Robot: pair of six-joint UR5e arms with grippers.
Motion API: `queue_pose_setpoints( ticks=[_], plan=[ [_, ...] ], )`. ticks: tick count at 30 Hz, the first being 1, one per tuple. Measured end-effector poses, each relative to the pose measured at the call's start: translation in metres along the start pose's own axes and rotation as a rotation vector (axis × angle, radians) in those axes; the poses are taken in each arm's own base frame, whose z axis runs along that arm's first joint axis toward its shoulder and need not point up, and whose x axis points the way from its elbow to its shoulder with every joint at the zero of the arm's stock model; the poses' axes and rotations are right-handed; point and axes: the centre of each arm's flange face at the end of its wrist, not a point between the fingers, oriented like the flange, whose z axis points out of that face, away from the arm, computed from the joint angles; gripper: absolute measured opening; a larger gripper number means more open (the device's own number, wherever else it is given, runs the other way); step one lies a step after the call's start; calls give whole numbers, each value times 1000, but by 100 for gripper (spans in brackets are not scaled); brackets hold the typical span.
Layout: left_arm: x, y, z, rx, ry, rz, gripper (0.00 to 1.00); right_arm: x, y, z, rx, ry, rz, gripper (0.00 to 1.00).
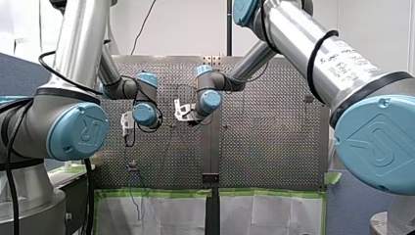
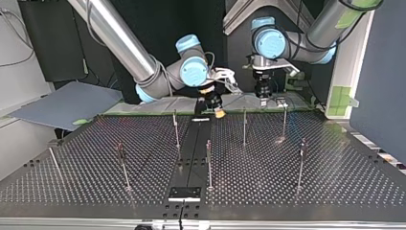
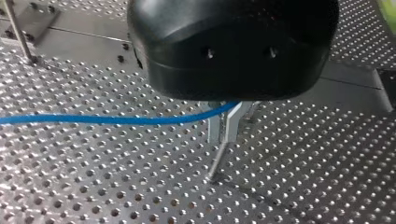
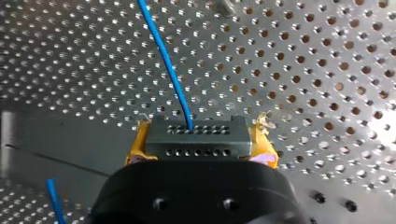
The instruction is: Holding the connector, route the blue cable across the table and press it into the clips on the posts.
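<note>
At the far end of the dark strip (image 2: pixel 191 148) that is running down the middle of the holed table (image 2: pixel 335 182), as the top view shows it, my right gripper (image 2: pixel 214 103) is hanging low over the surface, with my left gripper (image 2: pixel 262 94) standing off to the strip's right-hand side in that view, near the table's far edge. In the right wrist view my right gripper is squeezing a dark connector (image 4: pixel 194 137) between its yellow pads (image 4: pixel 263 140), one pad on each end of the block, and the blue cable (image 4: pixel 166 65) is coming out of the block's holed face and running away over the table, just beside the strip; a second short piece of blue is showing lower down on the strip's side. In the left wrist view my left gripper (image 3: pixel 222 128) is holding its metal fingers (image 3: pixel 214 130) nearly together, and the cable is running in from one side and ending between them, so they are pinching it above the table. A thin post (image 3: pixel 217 161) is standing right under those fingers. Other thin posts (image 2: pixel 244 127) are standing upright on both sides of the strip, well apart from one another; their clips are too small to make out
</note>
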Motion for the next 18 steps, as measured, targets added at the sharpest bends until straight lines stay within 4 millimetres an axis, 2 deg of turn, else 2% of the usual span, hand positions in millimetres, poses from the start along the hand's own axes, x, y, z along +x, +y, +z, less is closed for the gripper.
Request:
queue_pose_setpoints(
  ticks=[7,14,18],
  plan=[
    [5,0,3,14,-17,-25,0,-9,1,-2,0,-16,5,0],
    [25,-1,10,30,-5,-30,0,-9,11,1,-13,-14,14,0],
    [28,0,18,31,-11,-40,0,-8,19,3,-22,-10,19,0]
  ],
)
